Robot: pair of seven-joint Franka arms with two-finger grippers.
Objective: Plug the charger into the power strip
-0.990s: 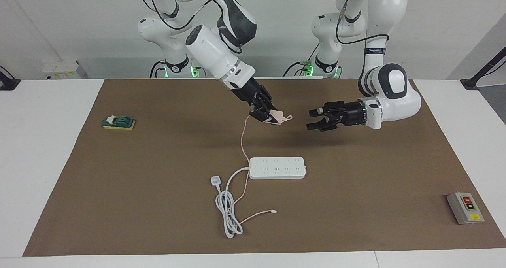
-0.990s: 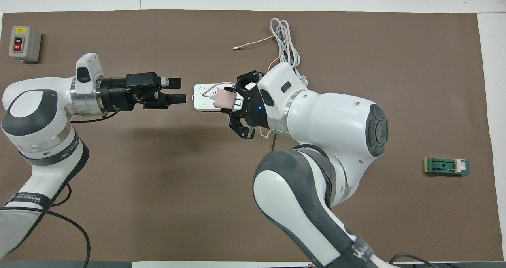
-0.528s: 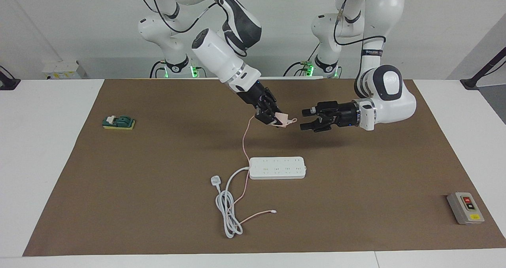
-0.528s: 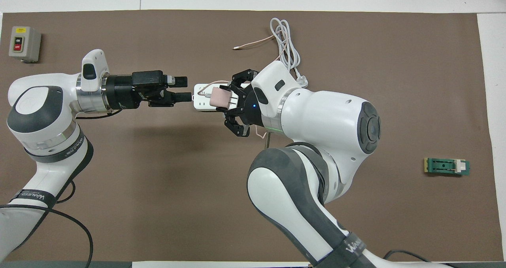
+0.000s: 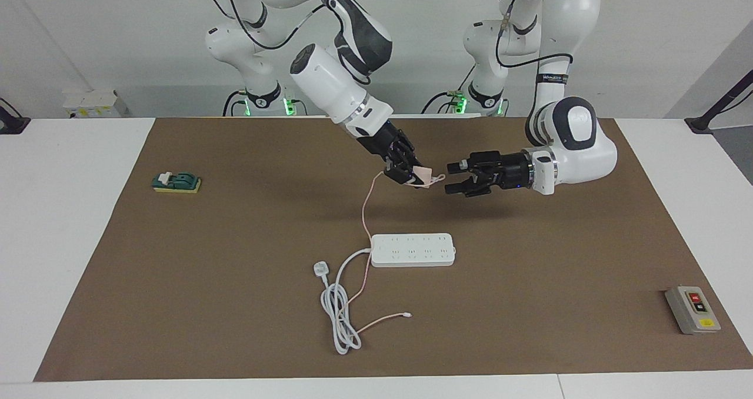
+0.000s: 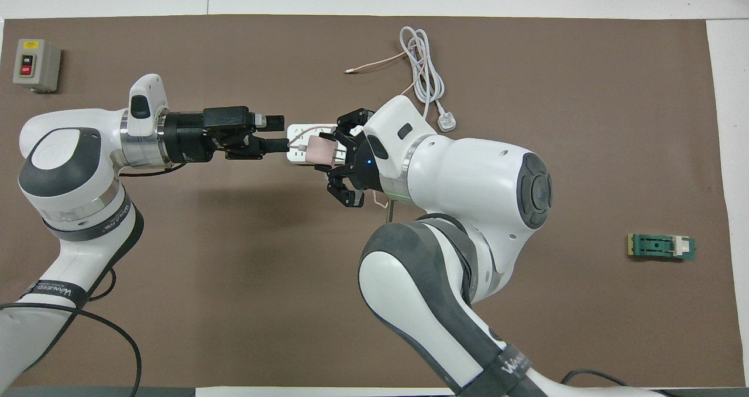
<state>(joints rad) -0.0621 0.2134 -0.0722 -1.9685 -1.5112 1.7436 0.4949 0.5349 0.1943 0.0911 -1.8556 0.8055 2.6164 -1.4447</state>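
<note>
— Since a second ago I see both arms closer together: the left gripper (image 5: 452, 178) has slid toward the charger (image 5: 421, 175), and the right gripper (image 5: 406, 171) has carried it a little toward the left arm's end.

— State of the jaws?

— Right jaws are clenched on the charger, up in the air over the bench (image 5: 529, 258). Left jaws are spread, their tips just beside the charger; I cannot tell whether they touch it.

— What's hidden?

— From overhead, the right arm covers most of the strip (image 6: 294, 149); only the end toward the left arm shows. The facing view shows the whole strip (image 5: 413, 249) lying flat, nothing plugged in, with the pink cable (image 5: 363, 210) hanging from the charger past it. Overhead alone shows the charger's (image 6: 319, 150) prongs, pointing back into the right gripper (image 6: 345, 168).
</note>
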